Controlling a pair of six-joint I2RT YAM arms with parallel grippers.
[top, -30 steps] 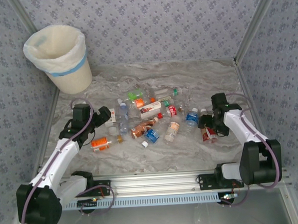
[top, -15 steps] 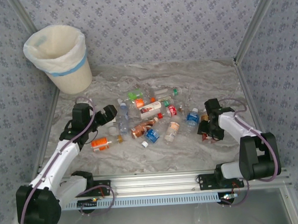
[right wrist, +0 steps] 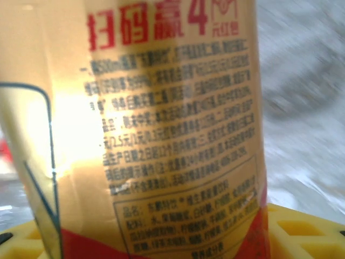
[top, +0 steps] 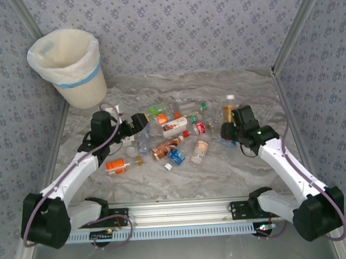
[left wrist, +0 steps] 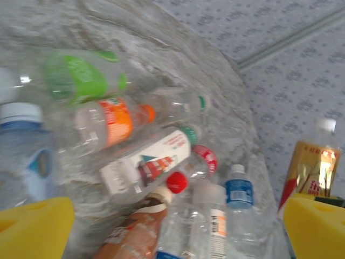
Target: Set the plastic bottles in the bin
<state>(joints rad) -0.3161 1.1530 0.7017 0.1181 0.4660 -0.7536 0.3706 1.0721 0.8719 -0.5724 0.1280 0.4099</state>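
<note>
You are near the start: most of the bottles (top: 176, 127) lie heaped in the middle of the bench (top: 222, 173), well apart from the bin (top: 65, 65) in the far left corner. Your right fingers (right wrist: 302, 232) hold one yellow-labelled bottle (top: 228, 111) upright, and your left fingers (left wrist: 32, 226) gape wide at the heap's left edge. Whether the bin holds any bottles, you cannot tell.

The bottles (left wrist: 145, 164) are thin clear plastic, glossy, several crumpled. The gold bottle (right wrist: 172, 135) wears shiny film that glares. The counter (top: 222, 173) looks like smooth veined marble. The bin (top: 87, 92) is matt cream plastic, its bag (top: 58, 51) thin and crinkled. The jaws are matt yellow plastic, the rail (top: 183, 210) ribbed metal.
</note>
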